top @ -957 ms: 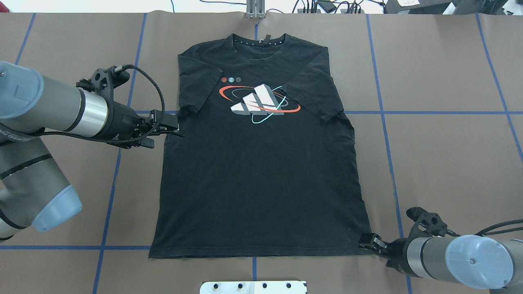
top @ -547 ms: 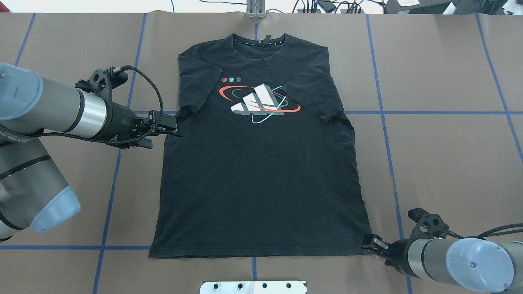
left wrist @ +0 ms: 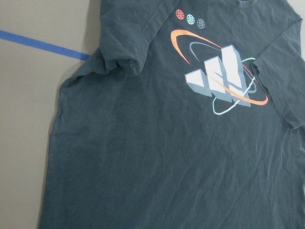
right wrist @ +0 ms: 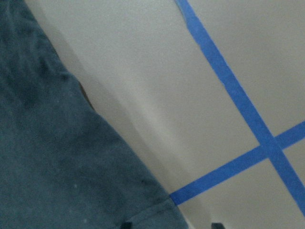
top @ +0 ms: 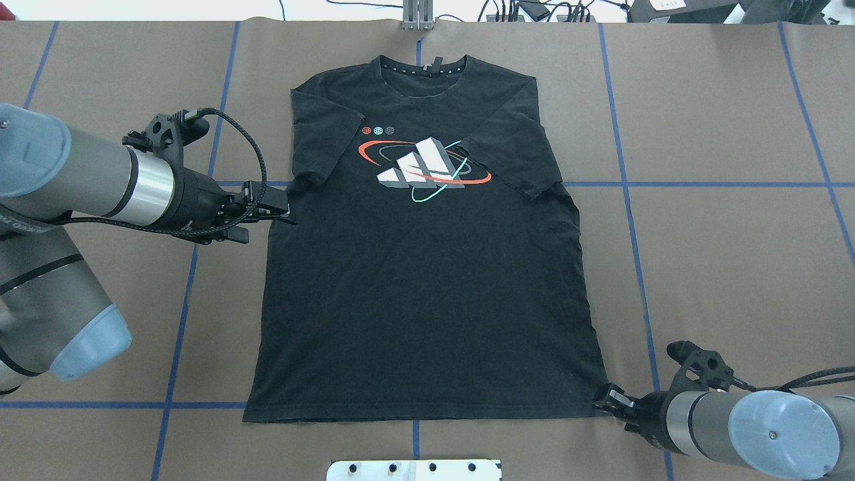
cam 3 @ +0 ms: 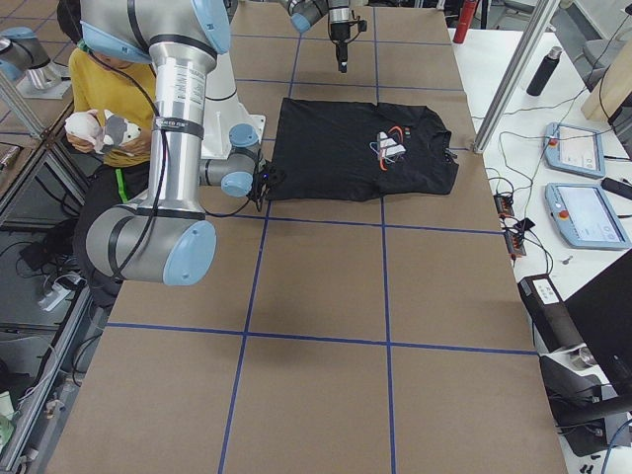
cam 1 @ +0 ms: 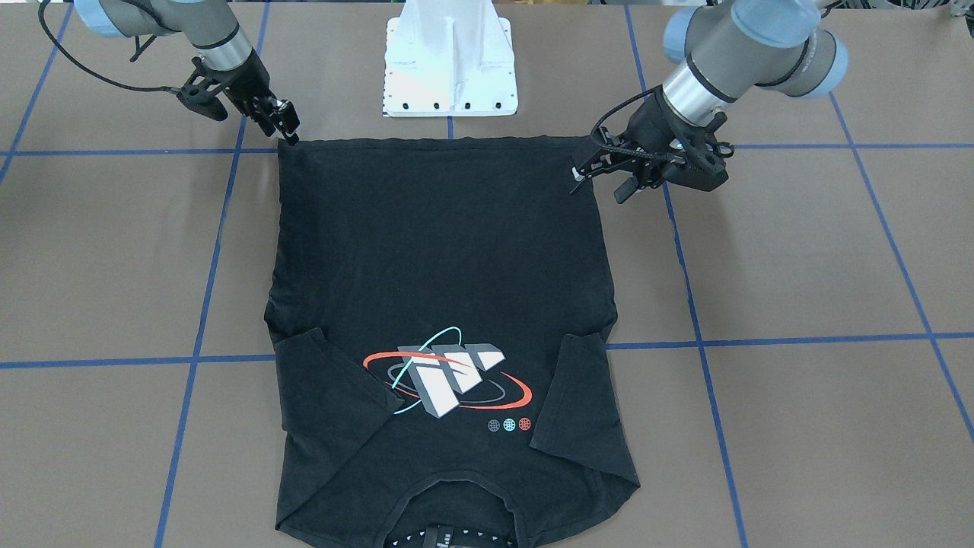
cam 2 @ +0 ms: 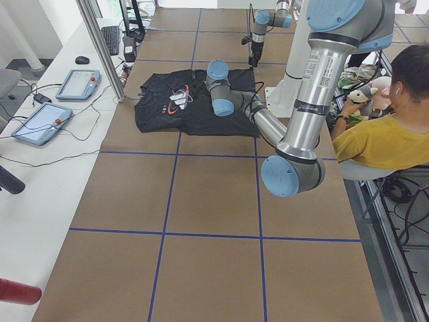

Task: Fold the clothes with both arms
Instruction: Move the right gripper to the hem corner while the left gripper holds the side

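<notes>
The black T-shirt (top: pixel 427 300) lies flat on the brown table, collar at the far edge, with the red, teal and grey-white graphic (top: pixel 424 167) facing up. Both sleeves are folded in over the chest. My left gripper (top: pixel 287 210) hovers at the shirt's left side edge just below the sleeve, its jaws apart and holding nothing; in the front-facing view the left gripper (cam 1: pixel 578 173) is on the right. My right gripper (top: pixel 606 401) is open, low at the near-right hem corner. Its fingertips (right wrist: pixel 126 225) straddle that corner of the shirt (right wrist: pixel 57 167).
The white mounting pedestal (cam 1: pixel 449 68) stands just beyond the hem on the robot's side. Blue tape lines (top: pixel 701 184) grid the table. A metal post (top: pixel 417 17) and cables sit past the collar. A seated person (cam 2: pixel 382 134) is beside the robot, tablets (cam 2: pixel 77 84) on a side bench.
My right gripper has barely moved and is still at the hem corner. My left gripper has barely moved either. The shirt has not moved.
</notes>
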`<action>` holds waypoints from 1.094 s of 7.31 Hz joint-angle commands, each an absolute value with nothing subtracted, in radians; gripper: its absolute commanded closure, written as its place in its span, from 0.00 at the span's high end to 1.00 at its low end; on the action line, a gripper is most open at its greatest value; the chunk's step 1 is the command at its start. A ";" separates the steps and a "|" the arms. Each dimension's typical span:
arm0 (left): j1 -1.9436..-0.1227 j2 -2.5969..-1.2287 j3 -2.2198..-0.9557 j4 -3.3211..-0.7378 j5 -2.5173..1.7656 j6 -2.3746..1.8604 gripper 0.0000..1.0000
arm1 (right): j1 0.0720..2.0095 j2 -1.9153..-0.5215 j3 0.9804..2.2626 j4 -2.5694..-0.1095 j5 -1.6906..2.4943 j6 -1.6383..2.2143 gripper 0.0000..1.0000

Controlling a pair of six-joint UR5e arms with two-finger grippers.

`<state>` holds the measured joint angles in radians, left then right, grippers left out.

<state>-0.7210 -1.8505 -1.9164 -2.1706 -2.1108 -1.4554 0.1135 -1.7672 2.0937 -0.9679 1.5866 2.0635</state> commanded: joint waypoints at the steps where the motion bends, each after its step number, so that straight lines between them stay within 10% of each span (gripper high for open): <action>1: -0.721 -1.845 -1.916 -2.171 -2.111 -1.453 0.99 | 0.113 -1.766 2.092 -0.969 1.586 2.068 0.59; 5: -0.721 -1.838 -1.916 -2.171 -2.106 -1.453 0.99 | 0.112 -1.766 2.089 -0.969 1.586 2.068 0.54; 8: -0.721 -1.836 -1.916 -2.171 -2.080 -1.453 0.99 | 0.114 -1.764 2.089 -0.971 1.586 2.069 0.31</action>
<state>-0.7210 -1.8356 -1.9159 -2.1706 -2.0839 -1.4527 0.1129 -1.7651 2.0884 -0.9708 1.5861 2.0682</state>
